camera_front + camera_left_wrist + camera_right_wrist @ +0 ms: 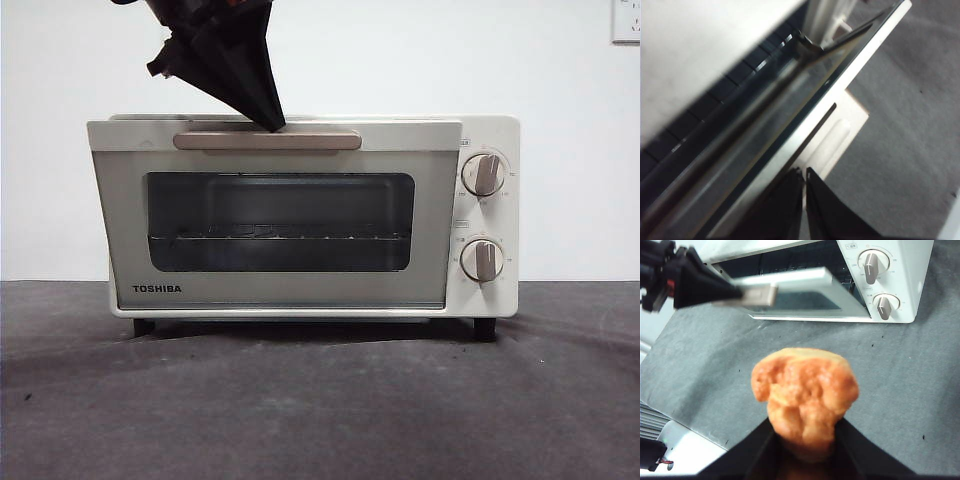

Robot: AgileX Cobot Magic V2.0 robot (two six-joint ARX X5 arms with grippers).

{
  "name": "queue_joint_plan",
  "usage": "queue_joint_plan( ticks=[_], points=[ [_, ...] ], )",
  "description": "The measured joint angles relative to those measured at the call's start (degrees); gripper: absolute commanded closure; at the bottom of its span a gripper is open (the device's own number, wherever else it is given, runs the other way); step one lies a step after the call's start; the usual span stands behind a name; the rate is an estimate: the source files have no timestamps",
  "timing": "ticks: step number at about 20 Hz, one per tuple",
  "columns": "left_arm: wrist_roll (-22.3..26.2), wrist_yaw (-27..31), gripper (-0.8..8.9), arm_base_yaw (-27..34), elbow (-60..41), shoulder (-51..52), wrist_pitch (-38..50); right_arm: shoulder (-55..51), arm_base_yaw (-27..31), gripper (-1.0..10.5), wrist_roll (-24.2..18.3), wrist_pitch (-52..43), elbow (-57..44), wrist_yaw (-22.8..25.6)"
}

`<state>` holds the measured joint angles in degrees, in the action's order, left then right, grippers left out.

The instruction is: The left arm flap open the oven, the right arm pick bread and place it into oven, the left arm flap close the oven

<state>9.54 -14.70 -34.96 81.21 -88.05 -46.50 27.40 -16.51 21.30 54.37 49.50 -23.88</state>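
Observation:
The cream-white oven [485, 300] stands mid-table, its glass door [280, 220] tipped partly open at the top. My left gripper [270, 122] comes down from above, shut, with its tips against the beige handle [300, 141]. In the left wrist view the shut jaws [804, 172] sit just by the handle [840, 135], and a gap shows between door and oven body. In the right wrist view my right gripper [805, 424] is shut on the golden-orange bread [805, 390], held above the cloth in front of the oven [900, 270]. The left arm [695, 282] reaches to the handle [757, 295].
A dark grey cloth [320, 400] covers the table, with a white wall behind. Two knobs [484, 174] sit on the oven's right side. The cloth's edge [670, 410] and a white floor area show at one corner of the right wrist view.

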Motion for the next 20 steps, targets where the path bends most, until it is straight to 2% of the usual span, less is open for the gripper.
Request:
queue_joint_plan(
  ticks=[14,20],
  points=[
    [-0.7,0.7,7.95,-5.7,-3.5,-0.5,-1.4,0.0,0.0,8.3,0.0,0.0,0.0,0.0],
    [-1.8,1.1,7.95,-6.6,-13.8,4.9,5.8,0.0,0.0,8.3,-0.2,0.0,0.0,0.0]
  ],
)
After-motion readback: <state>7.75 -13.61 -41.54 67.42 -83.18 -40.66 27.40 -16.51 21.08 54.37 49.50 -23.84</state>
